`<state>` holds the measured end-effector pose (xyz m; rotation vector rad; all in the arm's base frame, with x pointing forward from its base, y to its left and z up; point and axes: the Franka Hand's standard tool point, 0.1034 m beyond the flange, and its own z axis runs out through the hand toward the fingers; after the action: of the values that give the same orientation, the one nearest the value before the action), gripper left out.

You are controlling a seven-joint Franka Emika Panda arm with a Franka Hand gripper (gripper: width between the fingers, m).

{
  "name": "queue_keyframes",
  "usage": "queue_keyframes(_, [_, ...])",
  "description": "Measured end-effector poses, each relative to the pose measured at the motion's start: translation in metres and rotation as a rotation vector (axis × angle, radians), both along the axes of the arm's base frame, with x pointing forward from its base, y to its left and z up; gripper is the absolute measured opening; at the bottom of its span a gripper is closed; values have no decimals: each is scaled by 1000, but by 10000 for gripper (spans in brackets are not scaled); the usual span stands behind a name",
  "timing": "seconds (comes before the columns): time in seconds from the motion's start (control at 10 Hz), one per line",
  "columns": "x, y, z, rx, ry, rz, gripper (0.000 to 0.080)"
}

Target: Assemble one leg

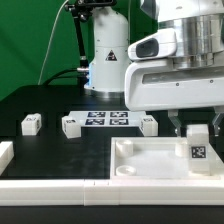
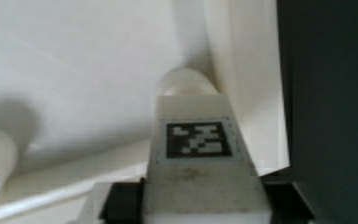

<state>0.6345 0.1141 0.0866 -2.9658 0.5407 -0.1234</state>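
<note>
My gripper [image 1: 197, 127] is shut on a leg [image 1: 198, 147], a small white post with a black-and-white tag, held upright over the right part of the white tabletop [image 1: 140, 172]. In the wrist view the leg [image 2: 199, 150] fills the gap between my dark fingers [image 2: 123, 200], its square tip pointing at the tabletop's round corner socket. I cannot tell whether the tip touches the tabletop. Three more legs lie on the black table: one [image 1: 31, 124] at the exterior view's left, one [image 1: 70, 125] beside it, one [image 1: 149, 125] near the tabletop's far edge.
The marker board [image 1: 105, 120] lies flat on the table behind the tabletop. The arm's white base [image 1: 105, 55] stands at the back. A white rail [image 1: 50, 187] runs along the front edge, with a white block [image 1: 5, 152] at the exterior view's left.
</note>
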Motion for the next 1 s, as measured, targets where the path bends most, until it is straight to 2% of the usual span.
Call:
queue_keyframes(0.5, [-3, 4, -1, 42, 71, -600, 290])
queue_keyframes(1.0, [-2, 12, -3, 93, 131, -1071, 291])
